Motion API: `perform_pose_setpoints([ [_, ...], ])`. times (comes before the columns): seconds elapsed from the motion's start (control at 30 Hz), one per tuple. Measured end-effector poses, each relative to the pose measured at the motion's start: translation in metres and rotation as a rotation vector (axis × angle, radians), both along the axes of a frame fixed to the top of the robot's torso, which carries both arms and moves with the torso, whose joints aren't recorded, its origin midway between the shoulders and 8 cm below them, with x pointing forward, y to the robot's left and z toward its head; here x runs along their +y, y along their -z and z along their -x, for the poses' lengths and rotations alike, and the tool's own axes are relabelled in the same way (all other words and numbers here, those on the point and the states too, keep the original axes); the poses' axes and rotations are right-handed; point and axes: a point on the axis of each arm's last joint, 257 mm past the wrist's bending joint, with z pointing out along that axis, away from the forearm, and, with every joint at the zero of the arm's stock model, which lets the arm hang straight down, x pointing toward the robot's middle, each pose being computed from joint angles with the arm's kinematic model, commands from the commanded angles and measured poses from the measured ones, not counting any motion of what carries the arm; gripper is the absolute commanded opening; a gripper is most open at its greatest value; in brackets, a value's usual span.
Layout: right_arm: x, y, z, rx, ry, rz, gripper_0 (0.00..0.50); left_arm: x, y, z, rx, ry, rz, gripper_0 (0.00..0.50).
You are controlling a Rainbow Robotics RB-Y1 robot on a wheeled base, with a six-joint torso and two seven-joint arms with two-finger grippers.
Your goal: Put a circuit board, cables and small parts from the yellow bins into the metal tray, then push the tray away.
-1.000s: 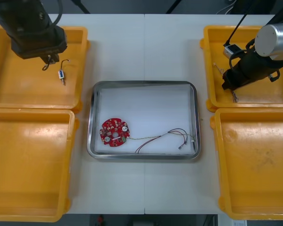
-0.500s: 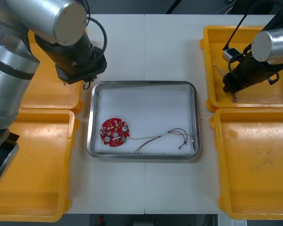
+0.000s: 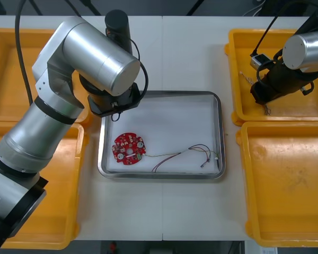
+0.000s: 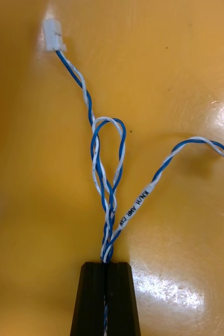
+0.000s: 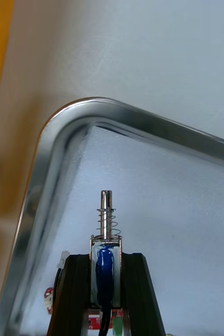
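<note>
Placement is looking close: your left gripper (image 5: 105,258) is clamping a small metal part (image 5: 106,223) over the metal tray's (image 5: 143,118) far-left corner, so it can drop inside, beyond the circuit board (image 3: 129,148). Your right gripper (image 4: 106,266) is pinching the blue-and-white cable (image 4: 104,157) in the far right yellow bin (image 3: 233,69), readying a lift.

Stock held: four yellow bins (image 3: 37,174), two at 9 o'clock, two at 3 o'clock; one metal tray (image 3: 221,137); one red circuit board (image 3: 129,148); one blue and white cable (image 4: 135,207); one red and yellow cable (image 3: 184,151); one small metal part (image 5: 106,220)
</note>
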Motion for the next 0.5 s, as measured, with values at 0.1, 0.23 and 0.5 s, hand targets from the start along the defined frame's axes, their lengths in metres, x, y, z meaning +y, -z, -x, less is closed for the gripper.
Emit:
perform_pose_setpoints([
  [0.1, 0.000, -0.001, -0.001, -0.003, -0.002, 0.005, 0.000, -0.009, 0.008, -0.008, -0.028, 0.013, -0.005, 0.000],
  [0.23, 0.000, -0.010, -0.005, -0.028, -0.018, 0.033, 0.000, -0.013, 0.021, -0.008, -0.023, 0.006, -0.026, 0.000],
  [0.5, 0.000, -0.034, -0.009, -0.075, -0.089, 0.054, 0.000, -0.013, 0.034, -0.013, -0.024, -0.025, -0.021, 0.000],
])
